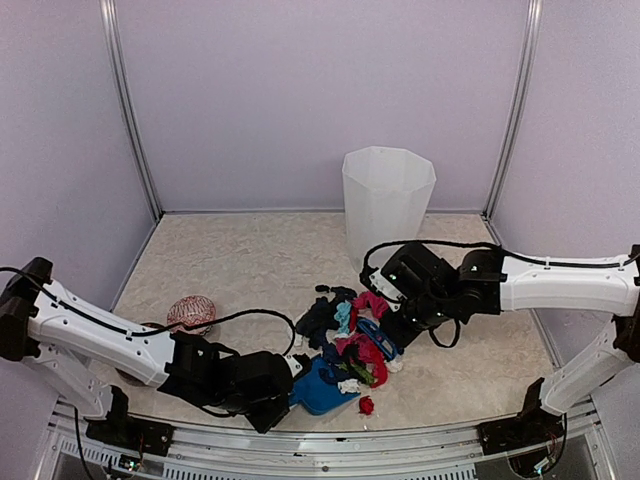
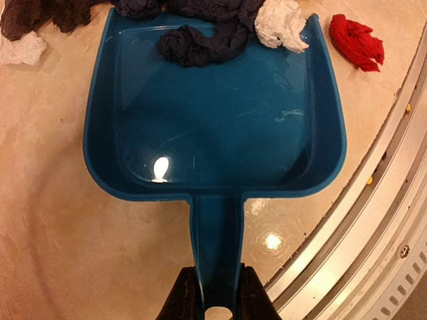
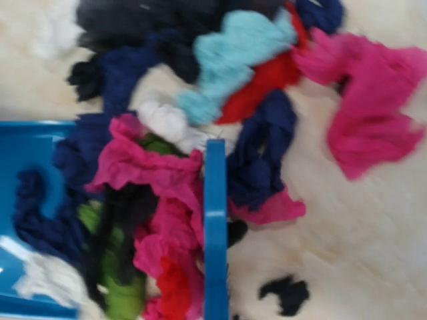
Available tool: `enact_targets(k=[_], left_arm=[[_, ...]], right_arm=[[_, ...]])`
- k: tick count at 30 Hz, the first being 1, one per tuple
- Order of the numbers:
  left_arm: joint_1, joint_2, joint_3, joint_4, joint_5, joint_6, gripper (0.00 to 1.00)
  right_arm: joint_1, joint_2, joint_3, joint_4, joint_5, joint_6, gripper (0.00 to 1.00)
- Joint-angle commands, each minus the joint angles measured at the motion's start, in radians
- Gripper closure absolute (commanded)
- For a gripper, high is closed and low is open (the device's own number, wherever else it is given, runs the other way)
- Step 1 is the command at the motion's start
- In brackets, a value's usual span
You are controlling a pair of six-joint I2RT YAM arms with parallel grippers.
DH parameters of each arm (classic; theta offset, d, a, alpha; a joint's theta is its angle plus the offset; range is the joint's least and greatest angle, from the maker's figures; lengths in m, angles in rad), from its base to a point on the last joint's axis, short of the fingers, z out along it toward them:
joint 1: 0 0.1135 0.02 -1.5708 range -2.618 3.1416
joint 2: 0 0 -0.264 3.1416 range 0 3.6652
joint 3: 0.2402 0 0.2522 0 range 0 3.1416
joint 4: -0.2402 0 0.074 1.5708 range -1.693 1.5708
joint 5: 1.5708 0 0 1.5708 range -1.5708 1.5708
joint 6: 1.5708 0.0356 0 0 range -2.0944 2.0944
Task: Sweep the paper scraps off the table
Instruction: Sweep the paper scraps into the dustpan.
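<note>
My left gripper (image 1: 278, 388) is shut on the handle of the blue dustpan (image 1: 320, 388), which lies flat on the table (image 1: 240, 260). In the left wrist view my fingers (image 2: 181, 297) clamp the handle of the dustpan (image 2: 213, 133). A dark scrap (image 2: 200, 43) lies at the pan's mouth, a white scrap (image 2: 280, 23) on its lip and a red scrap (image 2: 357, 40) beside it. My right gripper (image 1: 393, 325) holds the blue brush (image 1: 375, 338) in the pile of paper scraps (image 1: 345, 320). The right wrist view shows the brush's back (image 3: 215, 227), with magenta (image 3: 373, 113), teal (image 3: 233, 53) and green (image 3: 113, 267) scraps around it.
The tall white bin (image 1: 388, 200) stands at the back, behind the pile. A pink-white crumpled ball (image 1: 191, 312) lies at the left. A single red scrap (image 1: 366, 405) lies near the metal front edge (image 2: 373, 220). A small black scrap (image 3: 283, 293) lies apart on the table.
</note>
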Motion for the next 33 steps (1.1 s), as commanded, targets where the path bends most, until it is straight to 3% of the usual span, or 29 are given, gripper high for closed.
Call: enact_targets(k=[1,22,33], left_arm=[[0.03,0.037,-0.023,0.059,-0.015,0.05,1.0],[0.12,0.065,-0.055,0.246,-0.126,0.082,1.0],[0.115,0.047,-0.109,0.314,-0.201,0.07,1.0]], right_arm=[[0.02,0.019,0.035,0.078,-0.078,-0.003,1.0],[0.032,0.065,0.046,0.241,-0.238,-0.018,1.0],[0.032,0.042,0.071,0.2,0.004,-0.023,1.0]])
